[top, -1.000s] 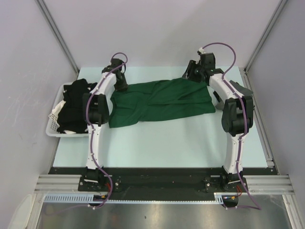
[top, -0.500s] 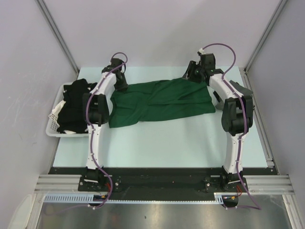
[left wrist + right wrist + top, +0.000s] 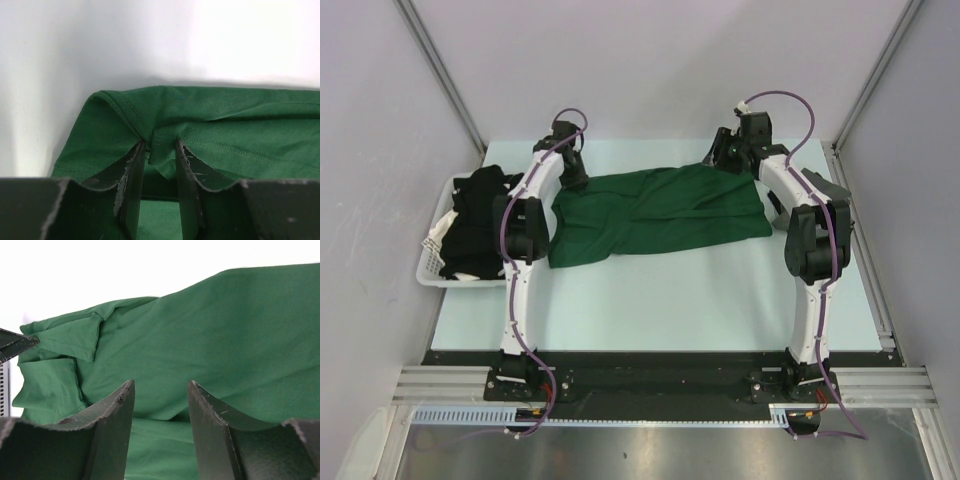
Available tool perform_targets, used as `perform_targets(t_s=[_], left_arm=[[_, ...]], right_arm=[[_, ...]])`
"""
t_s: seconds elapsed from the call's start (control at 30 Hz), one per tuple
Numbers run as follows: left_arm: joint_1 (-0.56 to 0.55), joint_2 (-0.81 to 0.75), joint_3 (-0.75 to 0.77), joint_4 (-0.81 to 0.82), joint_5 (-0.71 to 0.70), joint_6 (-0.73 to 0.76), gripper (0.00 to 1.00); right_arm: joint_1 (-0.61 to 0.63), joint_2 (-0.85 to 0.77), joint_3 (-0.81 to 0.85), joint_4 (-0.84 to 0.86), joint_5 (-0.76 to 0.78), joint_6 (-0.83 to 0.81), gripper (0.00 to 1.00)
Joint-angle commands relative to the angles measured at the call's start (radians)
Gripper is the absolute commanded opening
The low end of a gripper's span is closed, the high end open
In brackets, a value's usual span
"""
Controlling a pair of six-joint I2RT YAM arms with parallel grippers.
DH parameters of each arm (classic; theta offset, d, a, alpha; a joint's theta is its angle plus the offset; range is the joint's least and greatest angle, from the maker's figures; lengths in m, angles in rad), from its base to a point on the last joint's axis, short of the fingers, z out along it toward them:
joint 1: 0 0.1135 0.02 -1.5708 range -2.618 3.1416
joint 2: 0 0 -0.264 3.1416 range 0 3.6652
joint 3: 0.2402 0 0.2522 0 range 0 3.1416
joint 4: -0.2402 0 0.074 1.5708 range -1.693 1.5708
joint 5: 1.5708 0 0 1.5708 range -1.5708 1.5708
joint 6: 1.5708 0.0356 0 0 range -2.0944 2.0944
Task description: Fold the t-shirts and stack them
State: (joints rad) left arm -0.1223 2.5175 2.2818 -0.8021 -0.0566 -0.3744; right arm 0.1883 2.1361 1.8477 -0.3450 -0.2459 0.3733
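A dark green t-shirt [image 3: 660, 210] lies spread across the far half of the table, partly folded. My left gripper [image 3: 572, 178] is at its far left corner. In the left wrist view the gripper [image 3: 160, 145] is part open around a puckered fold of the shirt's hem [image 3: 240, 125]. My right gripper [image 3: 725, 158] is at the shirt's far right corner. In the right wrist view the gripper [image 3: 161, 385] stands with jaws apart just over the green cloth [image 3: 200, 340], holding nothing. Black t-shirts [image 3: 470, 220] are piled in a basket at the left. A grey shirt shows at the right.
The white slatted basket [image 3: 430, 265] stands at the table's left edge beside the left arm. Grey walls close in the table at the back and both sides. The pale table top [image 3: 670, 300] lies between the shirt and the arm bases.
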Motion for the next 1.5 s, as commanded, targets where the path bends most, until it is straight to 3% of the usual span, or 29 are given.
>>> perform_targets(t_s=[0.0, 0.97, 1.47], left_arm=[[0.000, -0.055, 0.056, -0.005, 0.009, -0.001, 0.36], [0.000, -0.072, 0.058, -0.016, 0.015, -0.003, 0.36], [0.000, -0.062, 0.067, -0.005, 0.017, -0.008, 0.10]], right_arm=[[0.003, 0.013, 0.019, 0.032, -0.013, 0.009, 0.52], [0.016, 0.033, 0.035, 0.035, -0.018, 0.012, 0.51], [0.022, 0.045, 0.051, 0.034, -0.024, 0.015, 0.50]])
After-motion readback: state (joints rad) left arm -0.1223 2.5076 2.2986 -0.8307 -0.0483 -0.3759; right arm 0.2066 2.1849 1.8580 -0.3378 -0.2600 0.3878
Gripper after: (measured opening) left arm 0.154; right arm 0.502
